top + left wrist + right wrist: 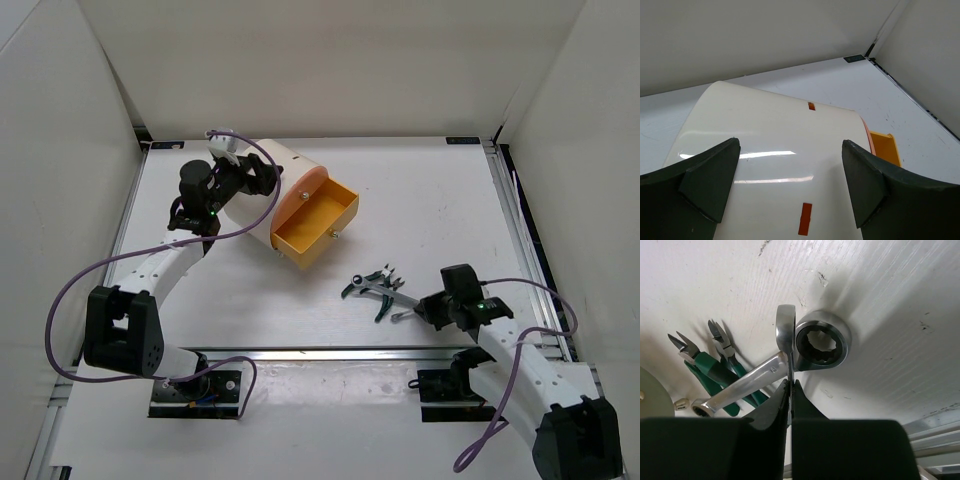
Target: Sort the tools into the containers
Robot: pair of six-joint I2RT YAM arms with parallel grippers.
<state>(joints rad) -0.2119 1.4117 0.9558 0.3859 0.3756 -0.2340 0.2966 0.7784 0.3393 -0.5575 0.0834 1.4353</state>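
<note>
The cream drum cabinet (262, 190) lies on its side with its peach-orange face (298, 190) toward the right. One orange drawer (318, 226) with a small brass knob stands pulled open and looks empty. My left gripper (258, 178) is open, and its fingers (710, 182) straddle the drum's cream wall (780, 130). My right gripper (790, 386) is shut on a thin silver tool, low over the table. Two green-handled pliers (715, 372) lie just left of it. The tool pile also shows in the top view (375, 288).
A silver ratchet wrench handle (740, 387) runs lower left across the pliers. A pale round disc (647, 395) shows at the left edge of the right wrist view. White walls enclose the table on three sides. A metal rail (380, 352) runs along the near edge.
</note>
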